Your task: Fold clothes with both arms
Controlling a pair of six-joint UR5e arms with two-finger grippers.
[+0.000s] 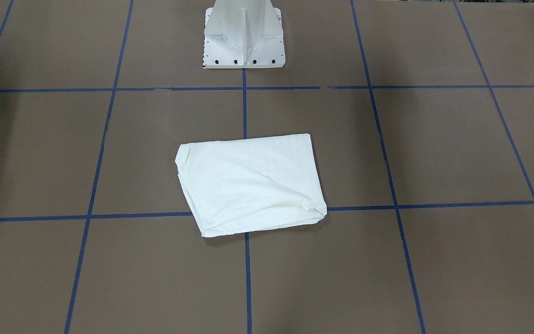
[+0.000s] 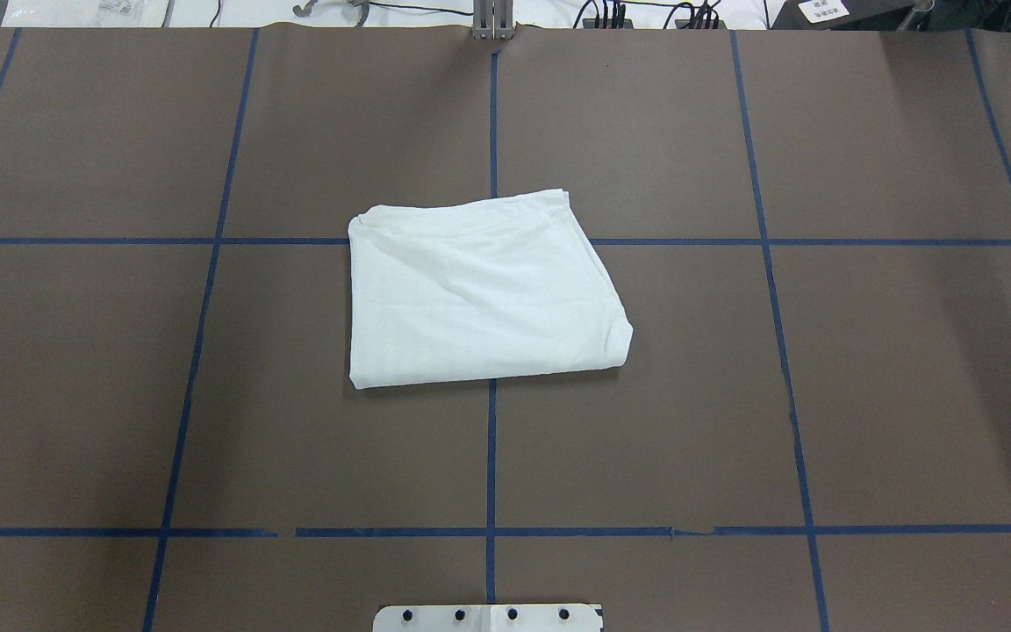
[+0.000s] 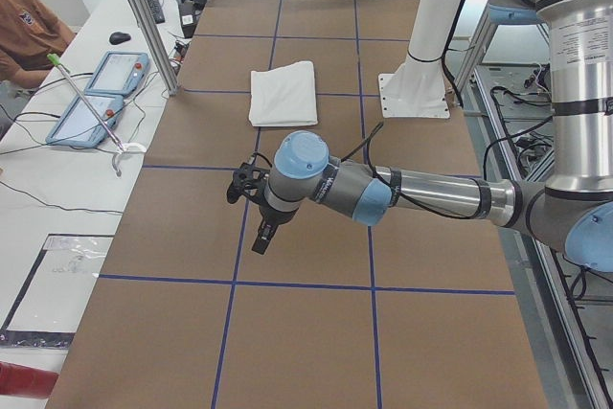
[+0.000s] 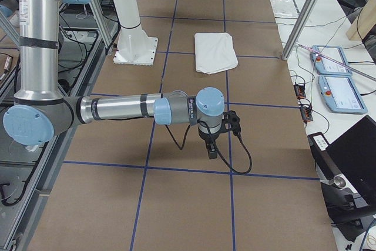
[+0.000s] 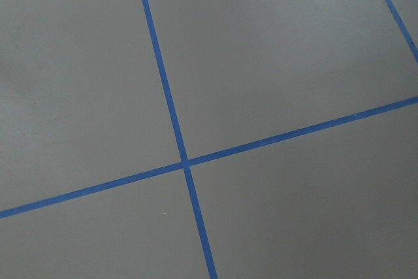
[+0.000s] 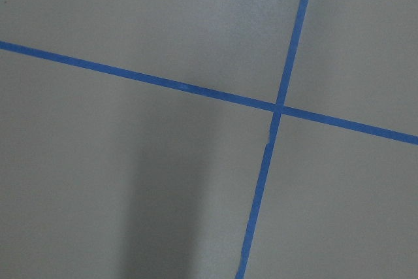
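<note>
The brown, matte, paper-like surface [image 2: 865, 395] spreads wide under me, and I judge it is kept flat and plain so cloth can slide and lie smooth on it. My left arm [image 3: 421, 193] and my right arm [image 4: 117, 110], both silver-grey tubes with light blue joint caps, reach out low over opposite ends of it, well apart from the garment. I read that as parking out of the way, because the fold looks finished or nearly so. The white pedestal base [image 1: 244, 37] stands at my edge, hard and glossy. Ahead of it, in the middle of the surface and straddling the centre line, lies the white T-shirt [image 2: 479, 298]. It is soft cotton, folded into a compact, slightly skewed rectangle. The layers are stacked at one edge and one corner is rounded, and neither sleeves nor print show. My left hand [image 3: 260, 244] and right hand [image 4: 212, 152] hang black and pointed downward over bare surface, holding nothing that I can see. Whether either is spread or pinched together I cannot tell from these side views. Thin blue tape lines [image 2: 491, 439] grid the surface, probably as placement guides.
</note>
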